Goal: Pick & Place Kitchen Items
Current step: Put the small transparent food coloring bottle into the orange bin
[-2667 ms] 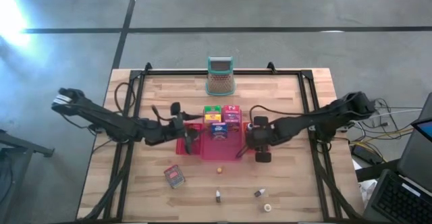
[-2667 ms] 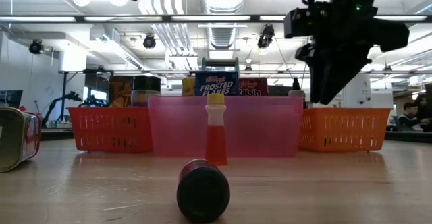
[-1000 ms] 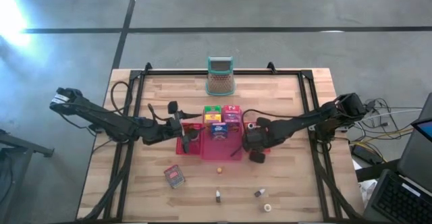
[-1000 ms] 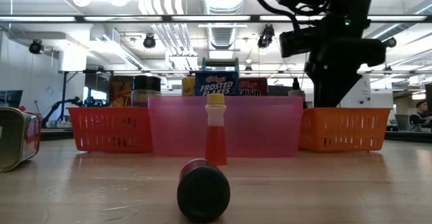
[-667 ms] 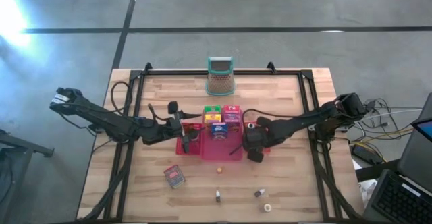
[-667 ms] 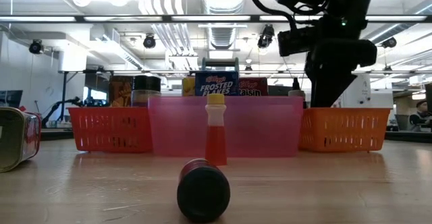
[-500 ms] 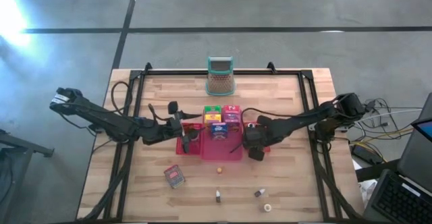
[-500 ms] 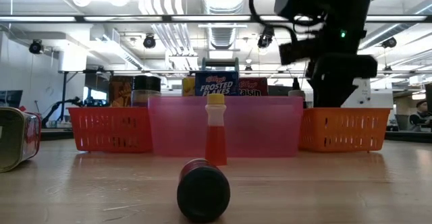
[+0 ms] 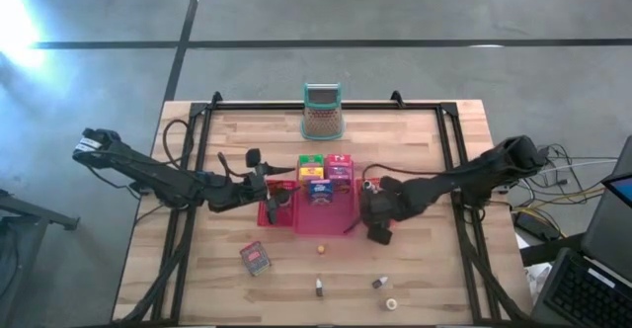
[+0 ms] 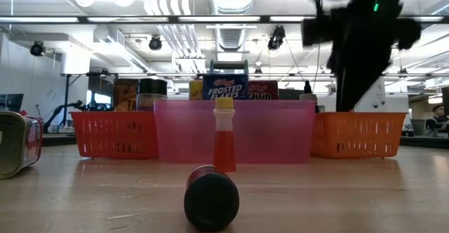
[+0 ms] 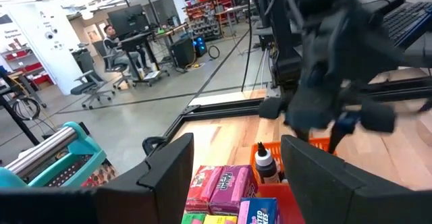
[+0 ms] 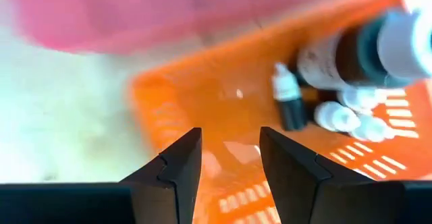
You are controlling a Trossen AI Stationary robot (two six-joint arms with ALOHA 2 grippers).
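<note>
I've got the right gripper (image 12: 228,166) hanging over the orange plastic tray (image 12: 202,109), fingers (image 12: 177,164) spread w/ nothing between them. Just ahead of the tips, inside that tray, sit a small black-capped bottle (image 12: 287,102), a brown jar w/ white label (image 12: 337,52) and a couple of white-capped bits (image 12: 354,119), all apart from the fingers. Left gripper (image 11: 236,177) waits over the red plastic tray (image 9: 269,209) on the other side, fingers spread, empty; past its tips I see the pink, red and blue small boxes (image 11: 226,187) in the pink bin (image 9: 326,219). On the wood table (image 9: 197,269) nearer the front edge: a red tin (image 9: 255,259), an orange bottle w/ yellow cap (image 10: 224,143), a dark-capped jar on its side (image 10: 210,198).
</note>
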